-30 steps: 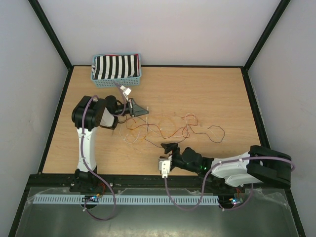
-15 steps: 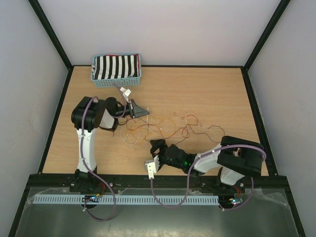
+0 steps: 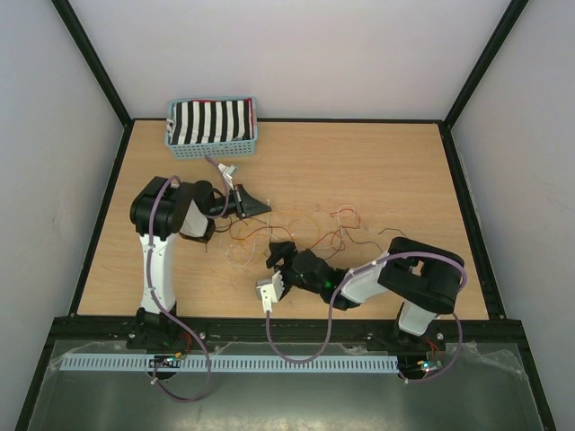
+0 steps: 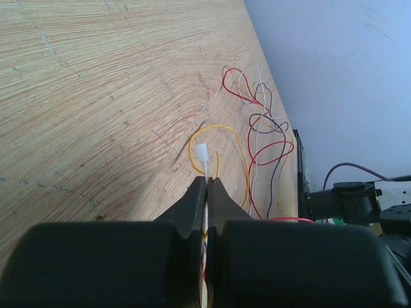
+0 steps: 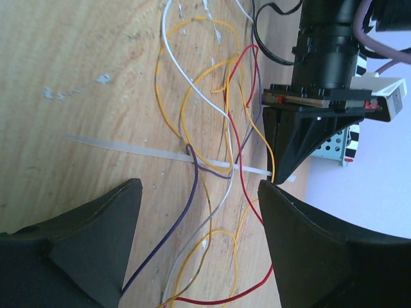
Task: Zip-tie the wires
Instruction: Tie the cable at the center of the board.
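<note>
thin, limp wires (image 3: 310, 232) in orange, red, white and dark strands lie tangled at mid desk (image 3: 377, 171), a wood-grain surface. a flat translucent zip tie (image 5: 160, 156) runs through the tangle. a blue mesh basket (image 3: 212, 148) holding striped cloth (image 3: 211, 121) sits at the far edge. left pincer (image 4: 207, 181): pressed together, pinching the zip tie. right pincer (image 5: 198, 189): spread wide over the wires, gripping nothing.

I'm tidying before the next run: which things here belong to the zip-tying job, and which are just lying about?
Job: wires; zip tie, pinched in the shut left gripper; open right gripper near them.
Lying about: blue basket, striped cloth inside it.
</note>
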`<state>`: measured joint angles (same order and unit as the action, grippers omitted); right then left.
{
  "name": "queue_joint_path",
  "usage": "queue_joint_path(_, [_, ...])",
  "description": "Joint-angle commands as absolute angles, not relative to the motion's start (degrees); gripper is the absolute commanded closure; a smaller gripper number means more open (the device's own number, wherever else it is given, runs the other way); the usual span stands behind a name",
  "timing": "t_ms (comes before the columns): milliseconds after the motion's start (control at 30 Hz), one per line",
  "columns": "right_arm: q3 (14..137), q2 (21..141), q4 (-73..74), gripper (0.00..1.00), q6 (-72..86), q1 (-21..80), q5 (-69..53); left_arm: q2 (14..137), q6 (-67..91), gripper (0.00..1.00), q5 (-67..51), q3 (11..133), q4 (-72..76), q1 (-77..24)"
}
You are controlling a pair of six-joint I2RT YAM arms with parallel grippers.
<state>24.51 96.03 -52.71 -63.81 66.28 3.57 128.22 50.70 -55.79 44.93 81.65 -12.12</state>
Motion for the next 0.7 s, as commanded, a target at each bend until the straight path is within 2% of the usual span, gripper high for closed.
queue_joint_path(0, [26.68,97.23,-48.97,0.17,-64.57,64.28,0.24,125.74,52.78,1.0,-54.56,44.23,84.02,-12.45])
queue_joint_path(367, [26.32,99.49,-50.1,0.17,-64.6,63.2,-0.24,123.69,52.49,1.0,-49.95,42.74,77.49,-12.9])
queue_joint_path(667, [25.84,99.38,-51.41,0.16,-63.9,61.57,-1.62,121.69,53.22,1.0,-50.76,42.72,72.61,-13.1])
